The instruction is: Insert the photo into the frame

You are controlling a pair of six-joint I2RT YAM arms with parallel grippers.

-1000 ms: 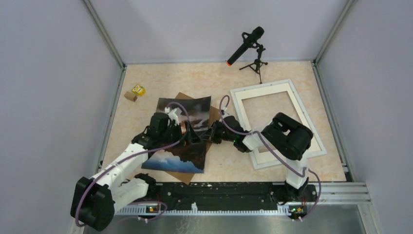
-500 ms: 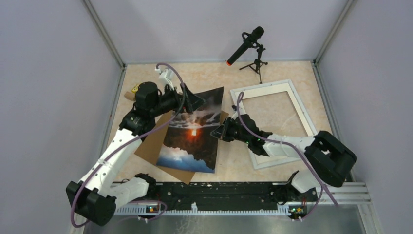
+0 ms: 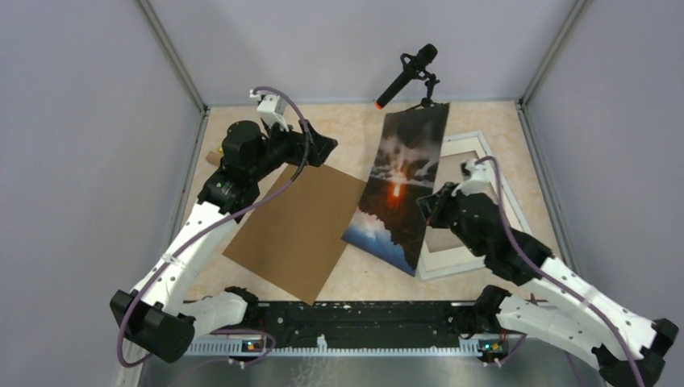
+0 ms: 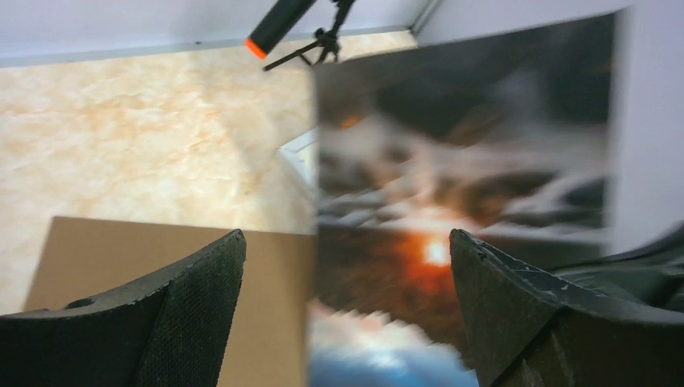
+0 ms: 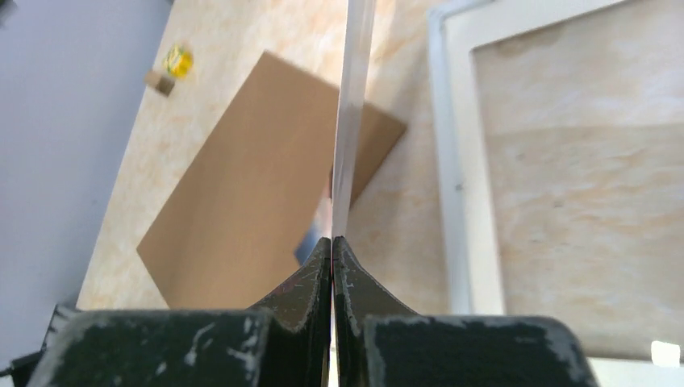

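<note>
The right gripper (image 5: 332,239) is clamping the photo's (image 3: 399,185) edge and holding it tilted up at centre, beside the frame (image 3: 456,264). Laying it in is pending. The left gripper (image 3: 325,150) is hanging agape at upper left.

A brown backing board (image 3: 294,234) lies flat on the marbled table (image 3: 347,121), a microphone (image 3: 407,75) at the table's far edge

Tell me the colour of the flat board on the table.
Plain brown board; top external view shows it best.

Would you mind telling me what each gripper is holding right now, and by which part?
The right gripper pinches the photo by one long edge; the left gripper holds nothing.
</note>
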